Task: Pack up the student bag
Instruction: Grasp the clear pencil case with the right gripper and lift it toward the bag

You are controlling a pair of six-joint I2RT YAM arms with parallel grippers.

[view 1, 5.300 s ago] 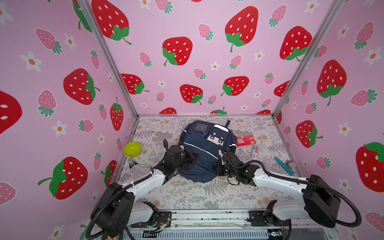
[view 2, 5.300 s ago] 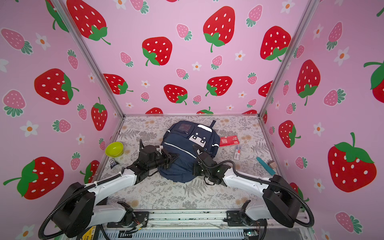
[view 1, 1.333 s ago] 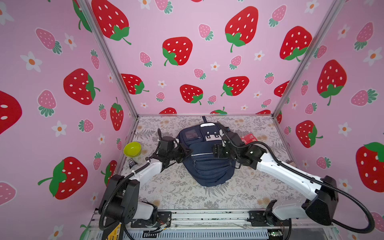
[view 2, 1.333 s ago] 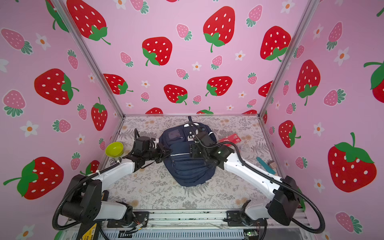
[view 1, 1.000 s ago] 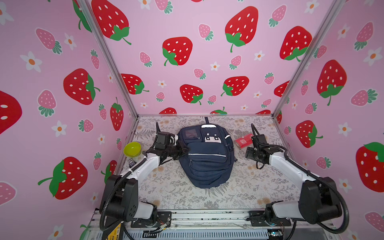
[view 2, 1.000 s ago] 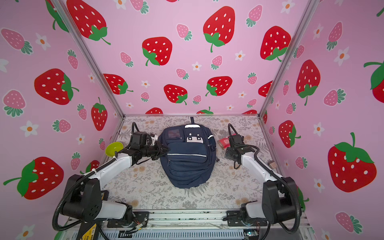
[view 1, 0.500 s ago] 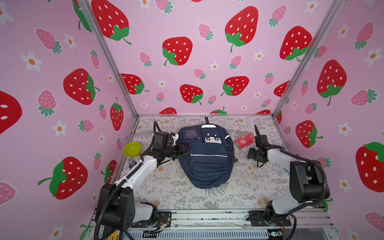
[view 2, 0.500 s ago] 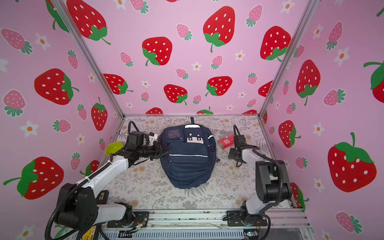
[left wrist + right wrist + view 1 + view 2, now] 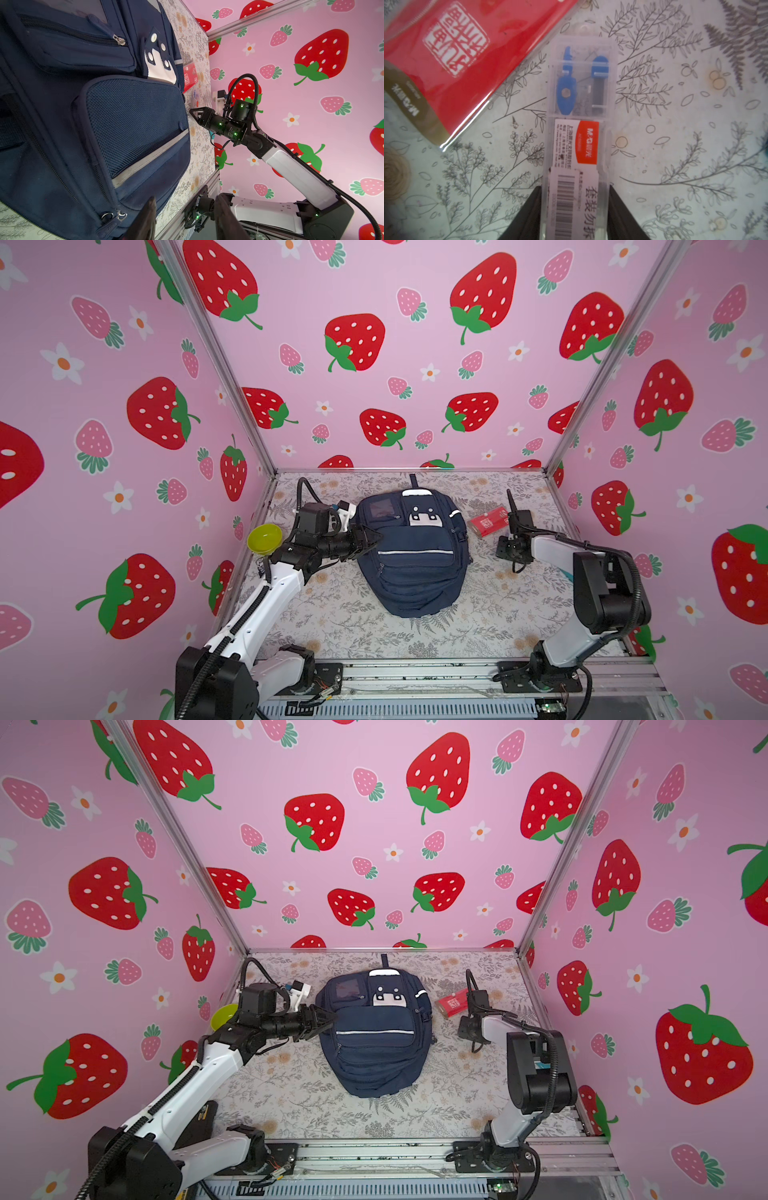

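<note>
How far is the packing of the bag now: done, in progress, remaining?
Done: the navy-blue fabric backpack lies flat, pockets seemingly zipped; nothing visibly packed.
In hand: the right end effector grips the clear plastic stationery case, resting on the floral table; the left end effector is open at the backpack's edge.
Left: opening a pocket, packing the case and the red flat pouch.

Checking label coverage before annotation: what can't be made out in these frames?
Clear case: end cut off at the right wrist view's edge, so whether the right pincer grips it is unclear; mostly under that pincer in both top views.
Teal item: mostly behind the right arm in both top views.
Student bag contents: hidden by its fabric everywhere.
Red pouch: cropped by the right wrist view's edge; small print blurred.
</note>
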